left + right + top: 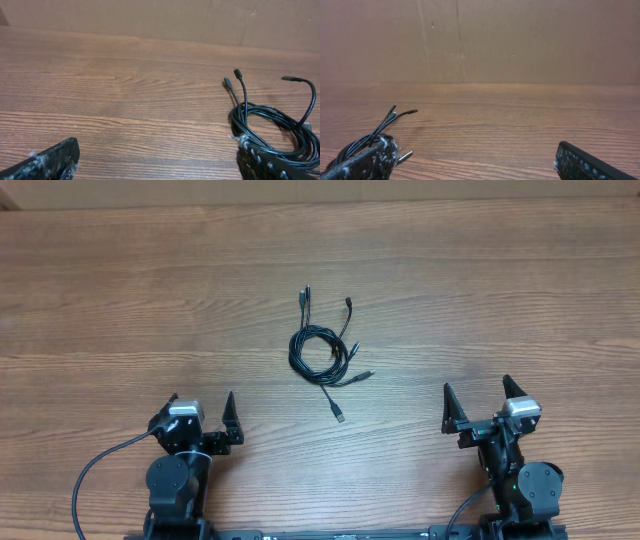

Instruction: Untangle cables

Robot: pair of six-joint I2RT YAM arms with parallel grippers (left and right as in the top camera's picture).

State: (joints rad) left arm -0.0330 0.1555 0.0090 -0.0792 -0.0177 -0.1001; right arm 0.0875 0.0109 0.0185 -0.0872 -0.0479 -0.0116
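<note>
Where two arms sit at the near edge of a brown wood-grain table [480,280], the contents are as follows.

Item 1: left gripper [202,398], black, two-fingered. Jaws spread as wide as they go, nothing between them. Its wrist view [157,150] shows only bare wood between the fingers.

Item 2: right gripper [477,385], same make. Jaws spread fully, holding nothing. Its wrist view [475,150] likewise shows bare wood in the gap.

Item 3: cables [334,356], several thin black flexible cords with small metal-tipped plugs, wound together in one loose coil lying flat on the table.
- Location: ahead of both grippers and between them, well apart from each. The coil is forward and to the right of the left gripper, forward and to the left of the right gripper.
- Loose ends: plug ends stick out on the far side of the coil, and one tail trails back toward the arms.
- Left wrist view: coil [272,112] lies beyond the right-hand finger, its near edge hidden by that finger.
- Right wrist view: strands [380,127] rise from behind the left-hand finger.

Item 4: brown cardboard wall [520,40], upright beyond the table's far edge.
</note>
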